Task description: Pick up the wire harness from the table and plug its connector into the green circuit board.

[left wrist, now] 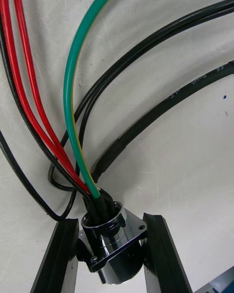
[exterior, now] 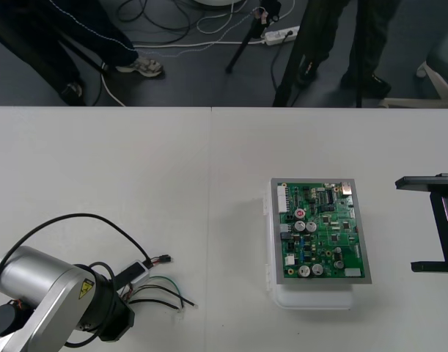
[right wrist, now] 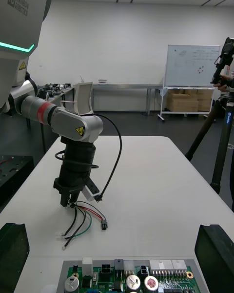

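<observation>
Left pincer (left wrist: 111, 220) is clamped on the round flanged metal socket (left wrist: 114, 246) of the red, black and green wire harness (exterior: 159, 292), low over the pale worktop (exterior: 136, 169). That leaves its small black plug (exterior: 163, 259) free for the green circuit board (exterior: 322, 231), well apart. Right pincer (exterior: 408, 225) waits spread beside the board.

Front looks steeply down, right wrist level, sharing the board (exterior: 322, 231); left wrist close on socket (left wrist: 114, 239).

A plain light table (exterior: 121, 169) fills most of the frame, with a strip of dark grey floor (exterior: 202, 81) along the top. A thin seam (exterior: 211, 183) runs down the tabletop's middle. At upper centre, loose cables (exterior: 172, 33), a white power strip (exterior: 280, 34) and black tripod legs (exterior: 242, 45) are on the floor.
</observation>
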Available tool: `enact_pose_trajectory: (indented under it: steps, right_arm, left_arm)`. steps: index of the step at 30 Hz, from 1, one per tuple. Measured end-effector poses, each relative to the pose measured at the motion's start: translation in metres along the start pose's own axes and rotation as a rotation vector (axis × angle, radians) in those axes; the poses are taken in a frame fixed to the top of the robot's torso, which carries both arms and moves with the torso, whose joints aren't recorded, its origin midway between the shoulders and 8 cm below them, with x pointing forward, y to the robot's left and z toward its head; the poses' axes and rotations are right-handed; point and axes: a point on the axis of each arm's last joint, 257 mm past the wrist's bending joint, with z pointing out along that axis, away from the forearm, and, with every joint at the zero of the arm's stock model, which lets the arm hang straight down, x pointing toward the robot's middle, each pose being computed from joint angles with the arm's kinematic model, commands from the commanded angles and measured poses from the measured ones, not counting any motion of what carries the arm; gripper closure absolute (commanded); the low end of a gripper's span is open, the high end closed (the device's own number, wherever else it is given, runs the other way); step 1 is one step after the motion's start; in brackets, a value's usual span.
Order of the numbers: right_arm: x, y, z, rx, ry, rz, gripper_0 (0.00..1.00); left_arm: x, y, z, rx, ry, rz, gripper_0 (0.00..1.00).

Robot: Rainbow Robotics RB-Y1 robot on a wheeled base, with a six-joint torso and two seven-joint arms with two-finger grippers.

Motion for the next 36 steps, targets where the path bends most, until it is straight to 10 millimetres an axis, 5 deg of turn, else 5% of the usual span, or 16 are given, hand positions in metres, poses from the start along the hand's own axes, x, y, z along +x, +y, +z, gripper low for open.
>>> enact_pose_trajectory:
  steps: [26,36]
  right_arm:
    - [0.000,0.000,0.000,0.000,0.000,0.000,0.00]
    - [0.000,0.000,0.000,0.000,0.000,0.000,0.00]
  left_arm:
    - [-0.004,0.003,-0.001,-0.005,-0.008,0.000,1.00]
    - [-0.023,0.013,-0.022,-0.037,-0.074,0.001,1.00]
